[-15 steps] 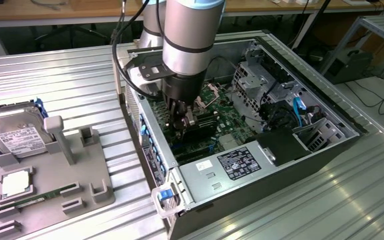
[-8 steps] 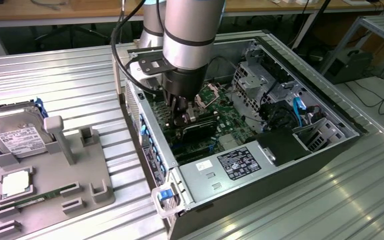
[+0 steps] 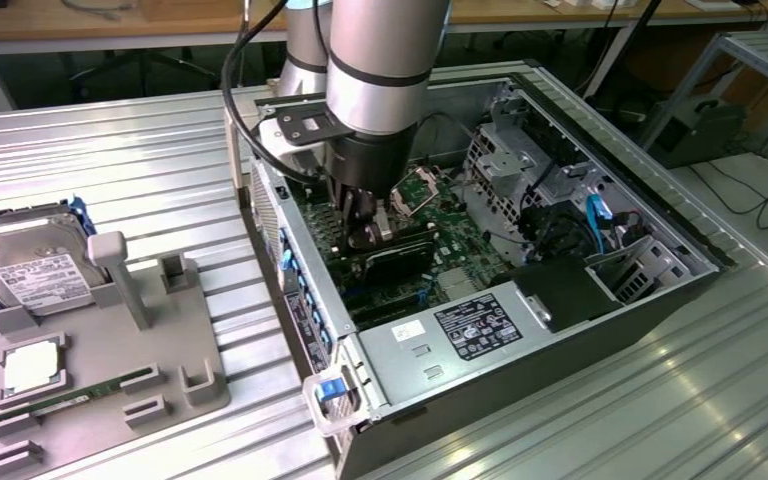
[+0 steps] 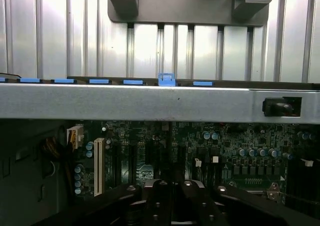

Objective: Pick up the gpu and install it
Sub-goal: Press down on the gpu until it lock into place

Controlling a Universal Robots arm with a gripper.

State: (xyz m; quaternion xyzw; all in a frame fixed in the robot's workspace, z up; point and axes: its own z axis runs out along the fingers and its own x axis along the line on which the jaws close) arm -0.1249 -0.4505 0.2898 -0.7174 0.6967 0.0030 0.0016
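My gripper (image 3: 365, 222) reaches down into the open computer case (image 3: 624, 200), over the green motherboard (image 3: 458, 240). The gpu (image 3: 398, 262) is a flat black card standing on edge just below the fingers, low over the board's expansion slots. In the wrist view the gripper (image 4: 172, 203) has its two dark fingers close together, shut on nothing. The card's lower edge and the slot beneath it are hidden.
A grey fixture tray (image 3: 191, 340) at the exterior view's left holds a hard drive (image 3: 31, 275), a processor (image 3: 31, 365) and a memory stick (image 3: 71, 400). The case's side wall (image 4: 150, 103) with blue clips (image 4: 166, 79) stands close by. The power supply (image 3: 491, 330) and drive cage (image 3: 518, 150) flank the board.
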